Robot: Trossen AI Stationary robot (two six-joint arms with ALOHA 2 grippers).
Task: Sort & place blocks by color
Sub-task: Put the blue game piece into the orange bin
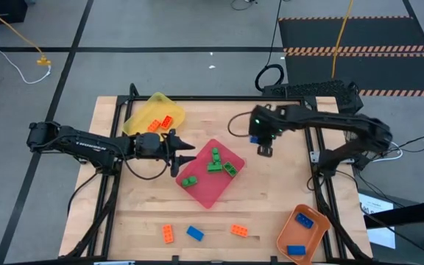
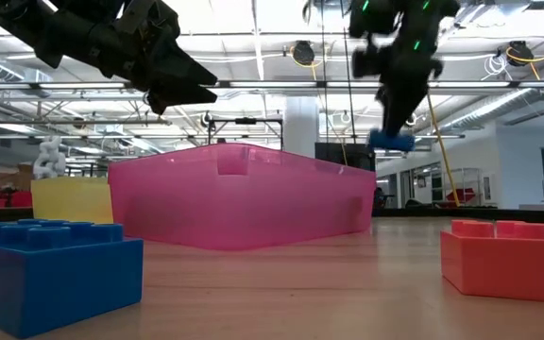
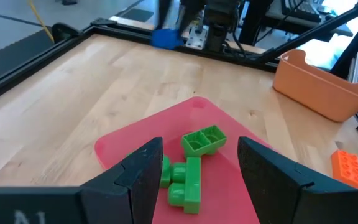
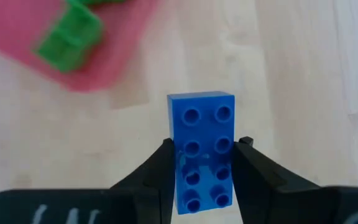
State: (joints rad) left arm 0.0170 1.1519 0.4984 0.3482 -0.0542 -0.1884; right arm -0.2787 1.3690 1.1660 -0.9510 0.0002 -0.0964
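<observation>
My right gripper (image 4: pixel 202 182) is shut on a blue brick (image 4: pixel 202 149) above the bare wood just beyond the pink-red tray's (image 1: pixel 206 193) far right corner. In the low view the brick (image 2: pixel 391 142) hangs in the air. My left gripper (image 3: pixel 197 169) hovers open over the pink-red tray's left part, above several green bricks (image 3: pixel 194 168) lying inside it. The yellow tray (image 1: pixel 147 112) holds orange bricks, and the orange tray (image 1: pixel 300 237) holds blue ones. Two orange bricks (image 1: pixel 168 233) (image 1: pixel 239 230) and a blue brick (image 1: pixel 195 233) lie on the table near its near edge. My right gripper pinches the blue brick between its two fingers, on the two long sides (image 4: pixel 176 163) of the half nearer the wrist. The fingers (image 2: pixel 399 90) come from above, pointing down. The brick is lifted clear of the table, with its other half sticking out past the fingertips.
The table's black frame rails run along its edges. Bare wood lies between the pink-red tray and the orange tray. A cable loop (image 1: pixel 269 76) and a keyboard (image 1: pixel 311 90) sit beyond the far edge.
</observation>
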